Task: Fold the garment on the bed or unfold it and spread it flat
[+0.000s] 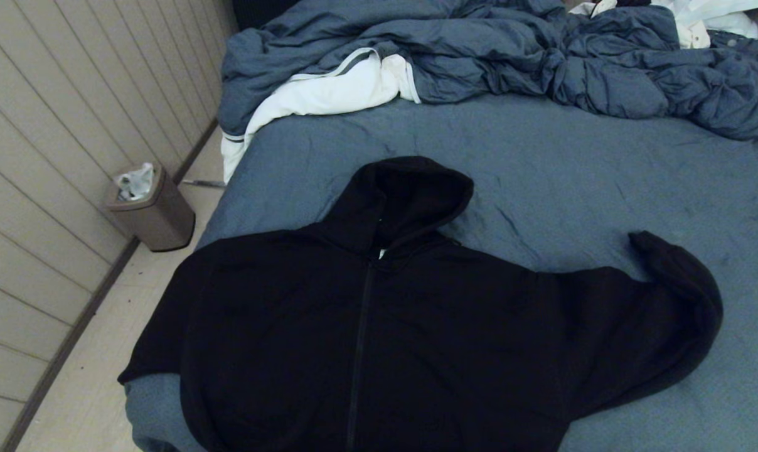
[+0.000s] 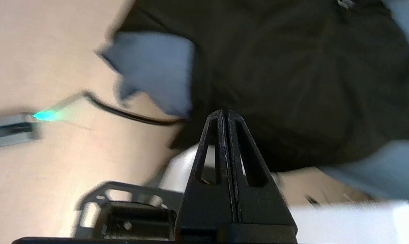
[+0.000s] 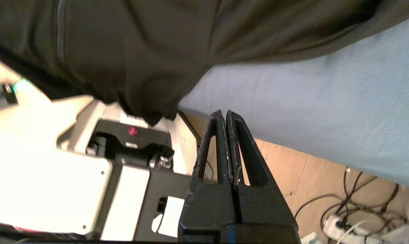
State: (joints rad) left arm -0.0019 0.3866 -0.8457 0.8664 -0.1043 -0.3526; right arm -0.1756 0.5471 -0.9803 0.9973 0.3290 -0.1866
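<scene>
The garment (image 1: 366, 326), a black zip hoodie, lies spread front-up on the bed (image 1: 573, 182), hood toward the far side. Its zipper runs down the middle. One sleeve hangs off the bed's left edge; the other bends back at the right. The hem overhangs the near edge. Neither arm shows in the head view. My left gripper (image 2: 223, 112) is shut and empty, held off the near edge with the garment (image 2: 292, 74) beyond it. My right gripper (image 3: 224, 112) is also shut on nothing, below the bed's edge, with the garment's hem (image 3: 140, 57) hanging close by.
A rumpled blue-grey duvet (image 1: 511, 56) and a white striped cloth (image 1: 329, 94) lie at the bed's far end. A small bin (image 1: 150, 210) stands on the floor by the left wall. Cables and a power strip (image 3: 346, 223) lie on the floor under the right side.
</scene>
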